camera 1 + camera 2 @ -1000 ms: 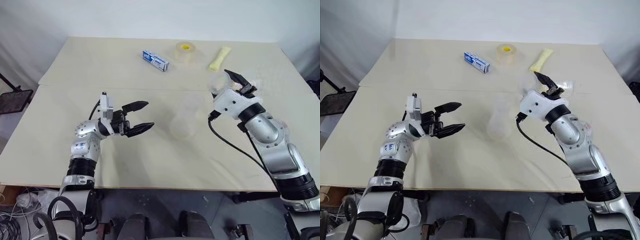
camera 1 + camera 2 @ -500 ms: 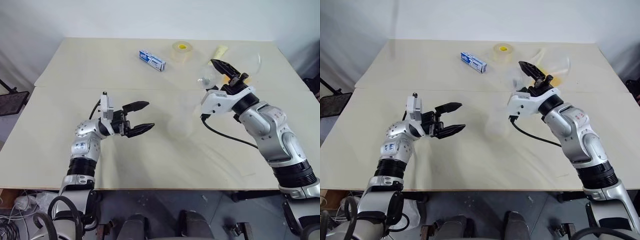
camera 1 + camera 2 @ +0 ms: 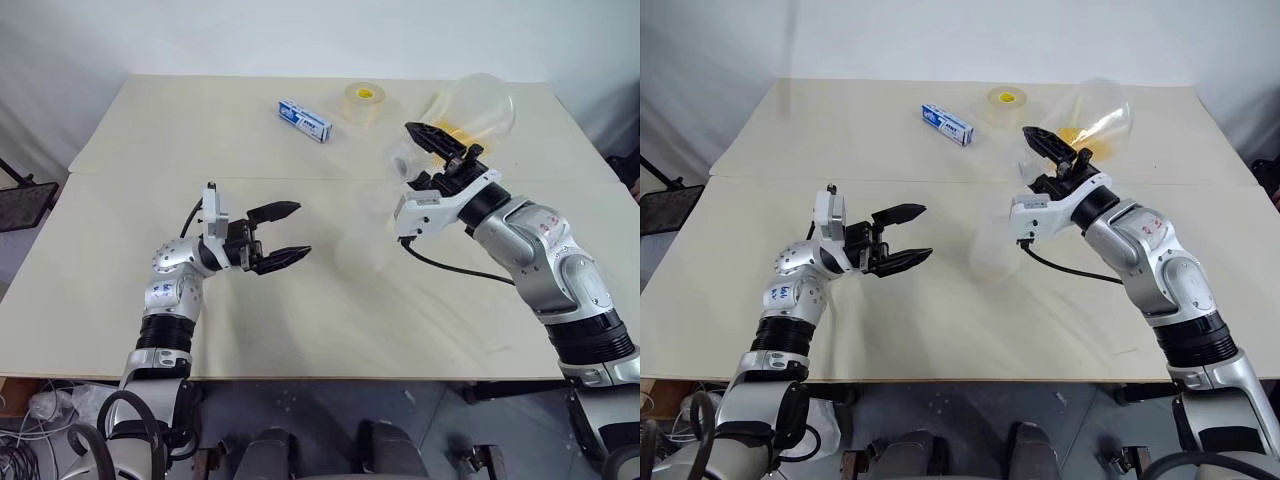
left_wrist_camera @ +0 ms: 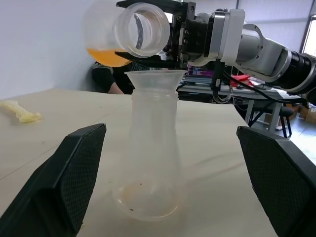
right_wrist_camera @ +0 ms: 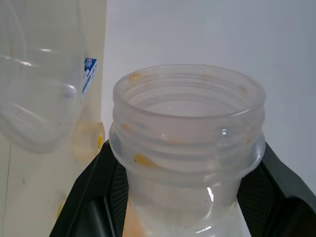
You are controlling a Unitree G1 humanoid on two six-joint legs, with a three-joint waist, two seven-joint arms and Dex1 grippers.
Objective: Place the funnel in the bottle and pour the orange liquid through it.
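Left wrist view shows the bottle (image 4: pixel 148 163) standing upright on the pale surface (image 4: pixel 44 148) between the spread black fingers of the left gripper (image 3: pixel 284 234), which is released and touches nothing; the funnel (image 4: pixel 150 79) sits in the bottle's neck, rim up; just above it the right gripper (image 3: pixel 447 153) is clenched on the threaded neck of a clear round flask (image 4: pixel 123 32), tipped so its open mouth hangs over the funnel; the orange liquid (image 4: pixel 106 56) pools in the flask's lowered belly, none seen in the bottle; farther back on the surface lies a pale yellow packet (image 4: pixel 19 112); a person in dark clothing (image 4: pixel 106 79) sits beyond the surface.
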